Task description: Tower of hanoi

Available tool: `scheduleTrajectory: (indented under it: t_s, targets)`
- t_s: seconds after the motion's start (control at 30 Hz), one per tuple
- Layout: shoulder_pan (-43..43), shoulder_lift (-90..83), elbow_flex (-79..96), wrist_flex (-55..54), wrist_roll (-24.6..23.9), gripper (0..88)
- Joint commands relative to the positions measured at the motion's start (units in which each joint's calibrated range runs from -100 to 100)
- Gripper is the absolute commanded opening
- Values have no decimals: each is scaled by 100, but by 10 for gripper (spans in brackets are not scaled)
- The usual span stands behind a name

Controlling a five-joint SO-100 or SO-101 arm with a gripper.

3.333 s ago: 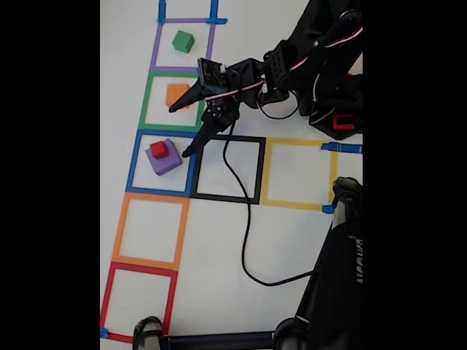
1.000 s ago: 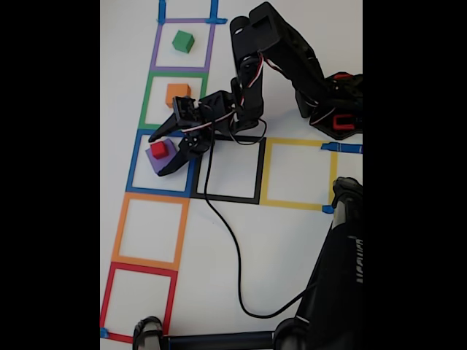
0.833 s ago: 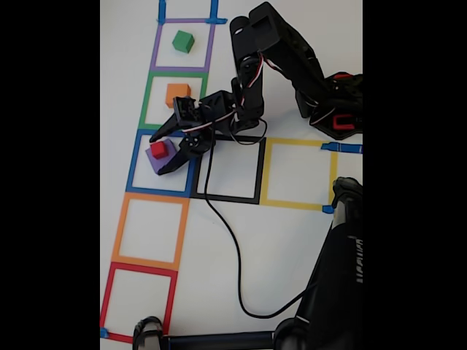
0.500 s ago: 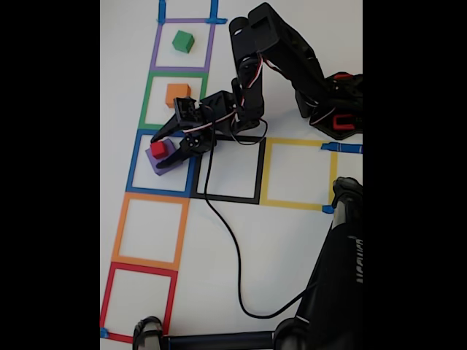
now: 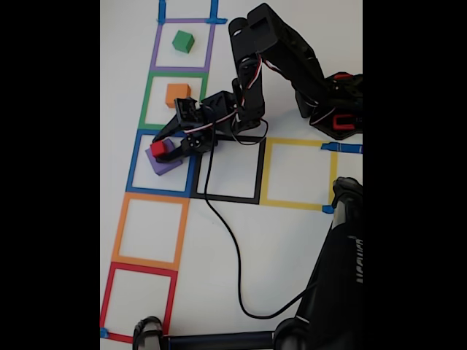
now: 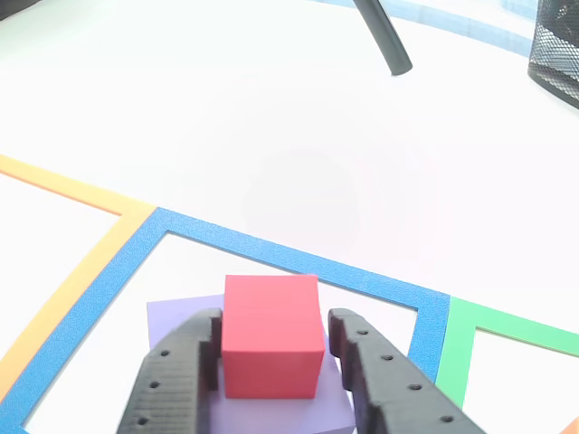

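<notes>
A small red cube (image 5: 157,148) sits on top of a larger flat purple block (image 5: 166,163) inside the blue taped square (image 5: 133,166). My gripper (image 5: 160,150) reaches down from the right and its two fingers press against the red cube's sides. In the other view the red cube (image 6: 271,334) fills the gap between my black fingers (image 6: 176,380), with the purple block (image 6: 176,316) under it and the blue tape (image 6: 298,262) behind. An orange cube (image 5: 177,94) lies in the green square and a green cube (image 5: 183,41) in the purple square.
Taped squares in orange (image 5: 149,197), red (image 5: 140,268), black (image 5: 228,198) and yellow (image 5: 299,204) lie around. A black cable (image 5: 235,255) trails across the table. A black stand (image 5: 339,277) rises at the bottom right. A mesh basket (image 6: 556,45) sits far off.
My arm swung down and left from above the green square to the blue one. The wide-open fingers came around the red cube and closed onto it over the last second.
</notes>
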Motion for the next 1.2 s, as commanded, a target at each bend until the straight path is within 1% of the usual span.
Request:
scheduleTrajectory:
  t_s: [0.0, 0.5, 0.77, 0.87, 1.0, 1.17]
  targets:
    - [-66, -83, 2, -79, 36, 88]
    - [-142, -301, 120, -168, 36, 34]
    - [-85, -1060, 183, 318, 36, 27]
    - [11, -1609, 138, 901, 36, 29]
    - [280, -2594, 74, 2107, 36, 29]
    - [797, -4192, 11, 4269, 36, 30]
